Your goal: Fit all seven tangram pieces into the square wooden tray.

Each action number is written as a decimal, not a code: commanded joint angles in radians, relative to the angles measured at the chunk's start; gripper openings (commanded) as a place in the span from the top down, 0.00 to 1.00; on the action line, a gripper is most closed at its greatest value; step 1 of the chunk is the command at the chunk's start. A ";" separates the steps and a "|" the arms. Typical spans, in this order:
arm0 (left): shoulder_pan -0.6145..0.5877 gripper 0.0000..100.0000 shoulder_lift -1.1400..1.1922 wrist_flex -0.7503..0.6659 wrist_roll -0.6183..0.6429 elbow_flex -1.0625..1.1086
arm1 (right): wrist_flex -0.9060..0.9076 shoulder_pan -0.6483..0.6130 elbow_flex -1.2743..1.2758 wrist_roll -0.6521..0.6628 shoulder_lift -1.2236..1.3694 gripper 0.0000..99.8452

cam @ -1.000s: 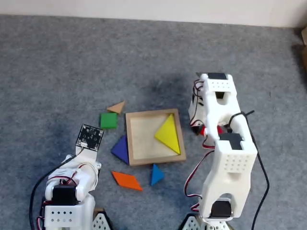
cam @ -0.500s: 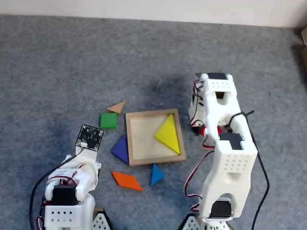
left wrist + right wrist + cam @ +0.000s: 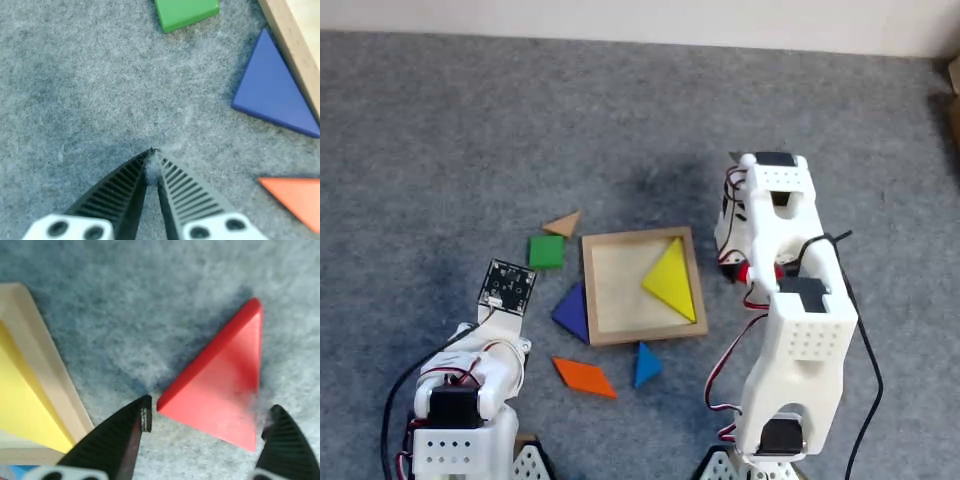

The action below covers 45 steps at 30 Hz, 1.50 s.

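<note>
Right pincer (image 3: 209, 415), wide open, straddles the red triangle (image 3: 220, 390): one fingertip stands just off the triangle's long edge and the other off its far corner, and neither visibly grips the piece. The red triangle lies flat on the grey table (image 3: 470, 120), just outside the right rim of the square wooden tray (image 3: 638, 237) as the high view shows it. Inside the tray, the yellow triangle (image 3: 672, 280) lies flat against the right wall.

Left pincer (image 3: 152, 160) is closed with nothing between its tips, which point down at bare table off the tray's left side.

Pieces outside the tray:
- The dark blue triangle (image 3: 572, 310) lies against the left rim.
- The green square (image 3: 546, 250) and the tan triangle (image 3: 563, 223) lie near the upper left corner.
- The orange parallelogram (image 3: 585, 376) and the small blue triangle (image 3: 645, 364) lie below the lower rim.
</note>
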 commanded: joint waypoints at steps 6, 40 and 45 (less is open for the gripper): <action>-0.013 1.00 -0.012 0.003 0.011 0.019 | 0.007 0.015 -0.016 0.011 -0.012 0.72; -0.013 1.00 -0.012 0.003 0.011 0.019 | 0.012 0.002 -0.016 0.077 -0.151 0.80; -0.013 1.00 -0.012 0.003 0.011 0.019 | 0.007 -0.005 -0.013 0.077 -0.159 0.80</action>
